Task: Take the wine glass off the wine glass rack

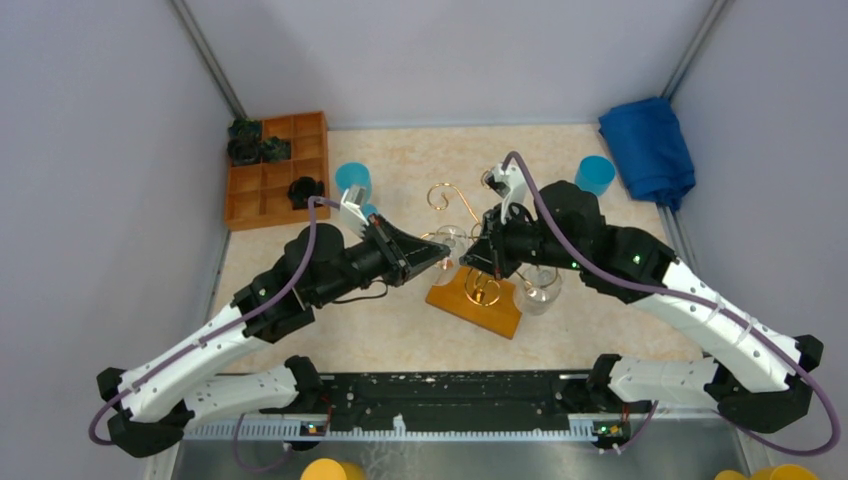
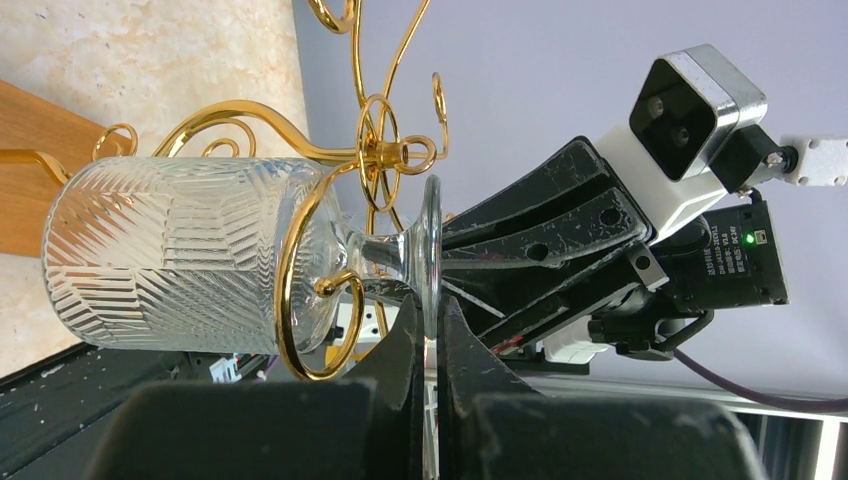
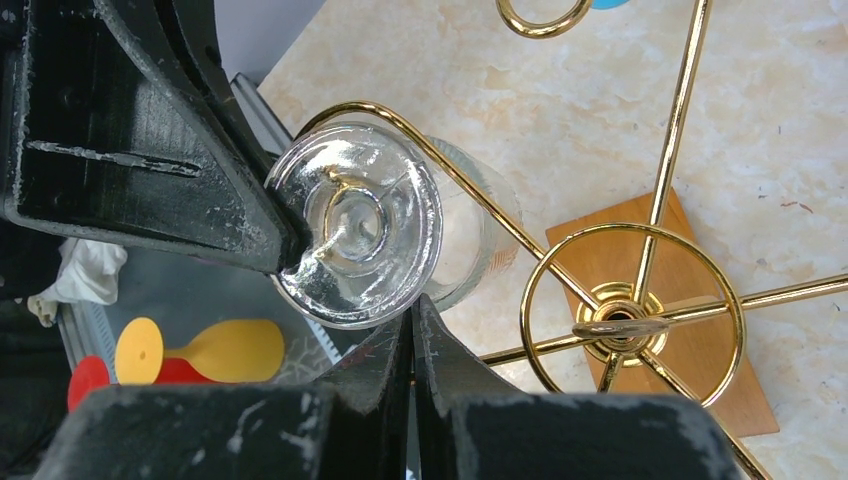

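The wine glass rack [image 1: 470, 235] is gold wire on an orange-brown wooden base [image 1: 500, 312] in the middle of the table. A clear patterned wine glass [image 2: 180, 255] hangs upside down in a curled arm on the rack's left side. My left gripper [image 2: 428, 312] is shut on the rim of its round foot [image 3: 355, 225]. In the top view this gripper [image 1: 440, 257] reaches in from the left. My right gripper [image 3: 412, 312] is shut, and a gold rack arm [image 3: 500, 352] runs in between its fingers just below the glass foot. It sits right of the glass in the top view [image 1: 480, 260].
A second clear glass [image 1: 540, 290] hangs on the rack's right side. A wooden compartment tray [image 1: 275, 170] is at the back left, with a blue cup [image 1: 352, 180] beside it. Another blue cup [image 1: 595, 173] and a blue cloth [image 1: 648, 150] are at the back right.
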Motion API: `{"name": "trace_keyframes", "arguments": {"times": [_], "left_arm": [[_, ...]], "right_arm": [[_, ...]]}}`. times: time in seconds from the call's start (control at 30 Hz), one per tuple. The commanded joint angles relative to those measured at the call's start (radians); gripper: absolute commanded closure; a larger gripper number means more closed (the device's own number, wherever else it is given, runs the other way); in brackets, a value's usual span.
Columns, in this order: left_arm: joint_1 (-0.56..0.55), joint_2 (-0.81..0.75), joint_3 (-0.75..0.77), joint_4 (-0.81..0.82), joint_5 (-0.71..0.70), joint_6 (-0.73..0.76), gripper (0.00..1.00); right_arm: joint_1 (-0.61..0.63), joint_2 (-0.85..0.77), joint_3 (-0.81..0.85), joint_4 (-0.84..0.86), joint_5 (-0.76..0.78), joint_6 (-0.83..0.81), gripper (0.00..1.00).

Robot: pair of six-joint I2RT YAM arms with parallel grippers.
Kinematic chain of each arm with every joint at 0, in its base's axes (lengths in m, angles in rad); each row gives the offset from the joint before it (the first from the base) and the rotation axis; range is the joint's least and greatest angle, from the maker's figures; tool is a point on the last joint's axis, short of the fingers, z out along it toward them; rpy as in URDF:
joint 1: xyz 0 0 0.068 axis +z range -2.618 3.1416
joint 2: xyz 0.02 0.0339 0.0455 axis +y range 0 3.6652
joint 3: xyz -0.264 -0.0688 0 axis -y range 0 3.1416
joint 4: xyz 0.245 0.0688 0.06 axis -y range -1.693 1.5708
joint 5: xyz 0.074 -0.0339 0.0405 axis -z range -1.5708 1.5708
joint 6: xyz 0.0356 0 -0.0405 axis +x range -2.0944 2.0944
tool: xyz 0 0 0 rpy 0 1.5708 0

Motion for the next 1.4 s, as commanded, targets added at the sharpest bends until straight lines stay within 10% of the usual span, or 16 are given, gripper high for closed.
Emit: {"name": "trace_keyframes", "arguments": {"times": [0.0, 0.8, 1.37], "left_arm": [[-0.050, -0.014, 0.029, 0.086, 0.144, -0.050, 1.00], [-0.050, -0.065, 0.007, 0.049, 0.103, -0.042, 1.00], [-0.049, -0.279, 0.016, -0.268, -0.117, -0.061, 1.00]], "right_arm": [[-0.005, 0.033, 0.005, 0.088, 0.019, 0.005, 1.00], [-0.008, 0.056, 0.010, 0.086, 0.026, 0.007, 1.00], [-0.013, 0.072, 0.020, 0.095, 0.014, 0.008, 1.00]]}}
